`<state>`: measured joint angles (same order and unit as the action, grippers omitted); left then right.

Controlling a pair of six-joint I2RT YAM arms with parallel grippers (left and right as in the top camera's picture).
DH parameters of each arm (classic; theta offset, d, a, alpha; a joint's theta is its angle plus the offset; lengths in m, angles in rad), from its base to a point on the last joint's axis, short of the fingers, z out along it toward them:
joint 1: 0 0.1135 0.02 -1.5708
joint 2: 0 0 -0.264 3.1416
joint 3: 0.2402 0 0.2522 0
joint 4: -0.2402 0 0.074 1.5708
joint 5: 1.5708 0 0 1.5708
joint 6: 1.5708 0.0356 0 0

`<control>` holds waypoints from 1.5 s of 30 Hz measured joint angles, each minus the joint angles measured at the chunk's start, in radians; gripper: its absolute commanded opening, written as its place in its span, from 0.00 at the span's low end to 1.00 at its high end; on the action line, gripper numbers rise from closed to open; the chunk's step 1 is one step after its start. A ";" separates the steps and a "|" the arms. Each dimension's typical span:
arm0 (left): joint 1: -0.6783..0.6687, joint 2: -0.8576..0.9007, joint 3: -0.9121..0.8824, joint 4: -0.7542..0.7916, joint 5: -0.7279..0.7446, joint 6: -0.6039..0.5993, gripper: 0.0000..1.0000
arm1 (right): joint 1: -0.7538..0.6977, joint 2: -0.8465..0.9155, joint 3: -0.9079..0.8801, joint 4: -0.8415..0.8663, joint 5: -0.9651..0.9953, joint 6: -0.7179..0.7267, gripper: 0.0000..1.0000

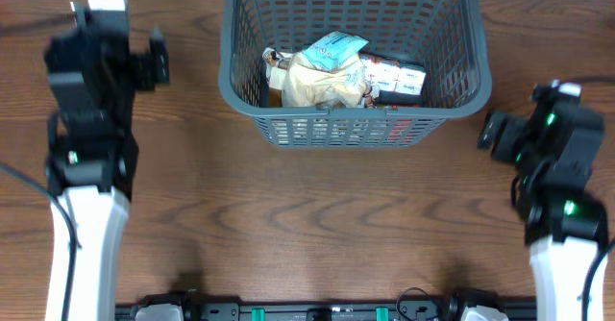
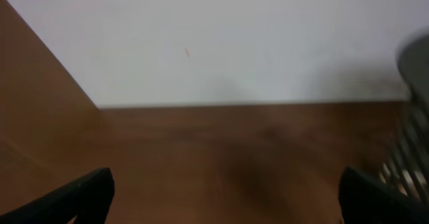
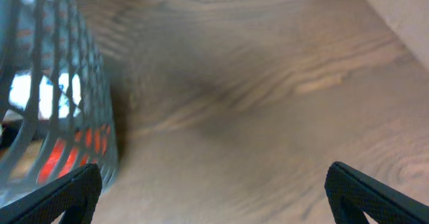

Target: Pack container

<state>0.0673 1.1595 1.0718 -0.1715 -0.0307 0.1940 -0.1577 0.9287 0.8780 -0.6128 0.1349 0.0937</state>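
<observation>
Container (image 1: 248,110): far centre of tabletop (image 1: 317,225), upright, mouth open.
Contents: crumpled cream packet (image 1: 317,83); pale blue-white packet (image 1: 336,47) on top of it; white-and-red boxes (image 1: 396,76) at right side. Red-orange item shows through front lattice, not identifiable.
Left jaws: spread wide, nothing between; off container's left side, apart from it.
Right jaws: spread wide, nothing between; near container's right front corner, not touching.
Container build: dark grey plastic, rectangular, lattice-slotted walls, thick rim.

Dark grey lattice-slotted container (image 1: 352,119) on brown wood-grain table (image 1: 307,225)
</observation>
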 measured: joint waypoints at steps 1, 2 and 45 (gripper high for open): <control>0.000 -0.026 -0.035 -0.001 0.005 -0.010 0.99 | 0.011 -0.031 -0.026 -0.012 0.006 0.014 0.99; 0.002 -0.068 -0.088 0.000 0.012 -0.019 0.99 | 0.026 -0.074 -0.058 -0.031 0.013 0.033 0.99; 0.002 -0.607 -0.383 -0.348 0.221 -0.101 0.99 | 0.143 -0.523 -0.220 -0.358 0.133 0.348 0.99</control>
<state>0.0696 0.5526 0.6884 -0.5198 0.1902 0.0929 -0.0151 0.4053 0.6575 -0.9707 0.2676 0.4412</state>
